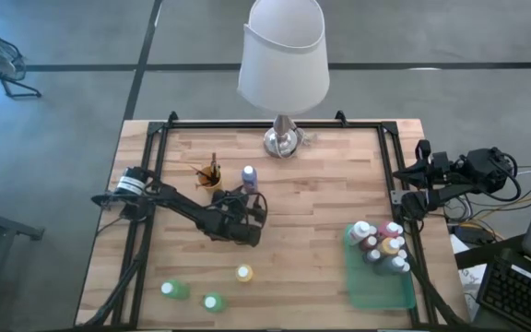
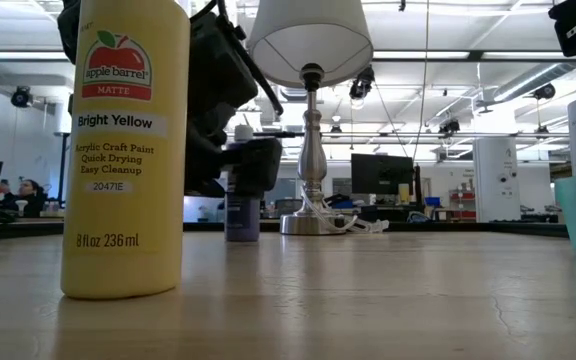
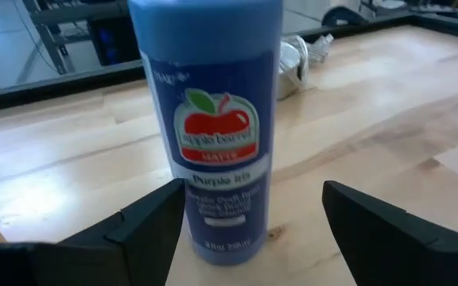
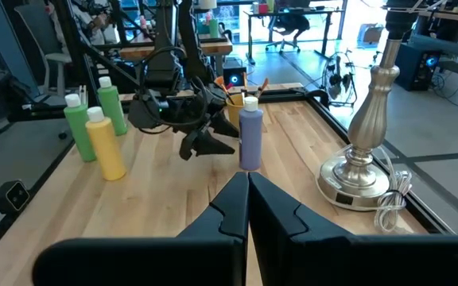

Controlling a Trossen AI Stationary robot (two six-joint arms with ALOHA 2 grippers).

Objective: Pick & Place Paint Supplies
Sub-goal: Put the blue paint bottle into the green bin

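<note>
A purple paint bottle (image 3: 217, 119) with a white cap stands upright on the wooden table (image 1: 321, 212), left of centre (image 1: 249, 176). My left gripper (image 3: 253, 187) lies nearly level, open. Its fingers (image 3: 137, 230) are still just short of the bottle's lower part, and I see no touch. It shows dark beside the bottle in the right wrist view (image 4: 207, 143). A small cup of brushes (image 1: 210, 173) stands to the bottle's left. My right gripper (image 4: 247, 179) waits shut at the table's right edge (image 1: 406, 198).
A lamp (image 1: 284, 138) with a white shade stands at the far middle. Two green bottles (image 1: 171, 290) and a yellow one (image 1: 244, 273) stand near the front left. A green tray (image 1: 376, 288) at the front right holds several bottles (image 1: 381, 244).
</note>
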